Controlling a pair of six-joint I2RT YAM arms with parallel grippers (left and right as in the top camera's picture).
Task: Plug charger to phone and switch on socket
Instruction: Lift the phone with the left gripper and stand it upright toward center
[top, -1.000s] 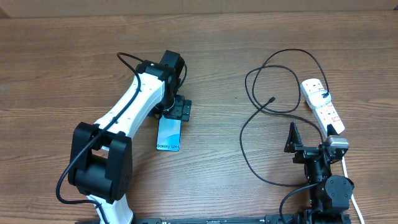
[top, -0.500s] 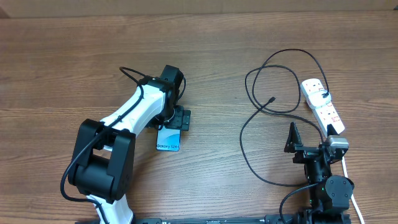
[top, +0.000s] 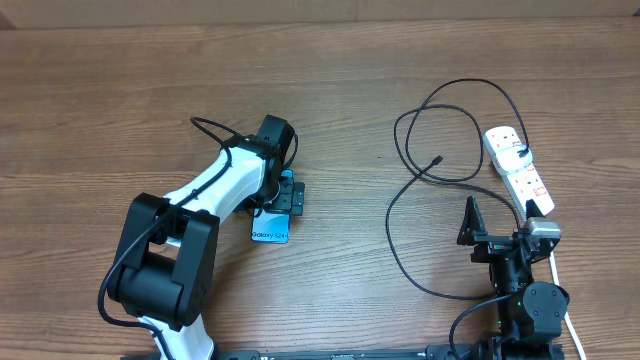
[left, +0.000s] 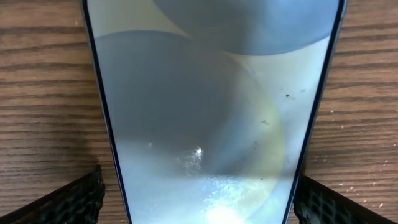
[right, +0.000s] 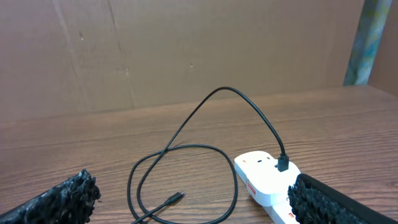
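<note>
The phone (top: 271, 228) is lying flat on the bench (top: 100, 100), being straddled more closely than a second ago by the left gripper (top: 288, 193), jaws spread and not yet closed, a grasp seemingly being prepared, while the charger (top: 437, 160) is being left untouched near the open-jawed right gripper (right: 199, 199).

Left end effector (top: 285, 193) over the phone (top: 270, 229) (charger (top: 437, 160) well apart, beside the socket (top: 517, 168))

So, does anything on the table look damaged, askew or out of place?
Nothing serious. The phone lies flat, with only small specks on its screen. The charger sprawls in loose loops, its tip free on the table, its other end plugged into the socket. No damage shows.
</note>
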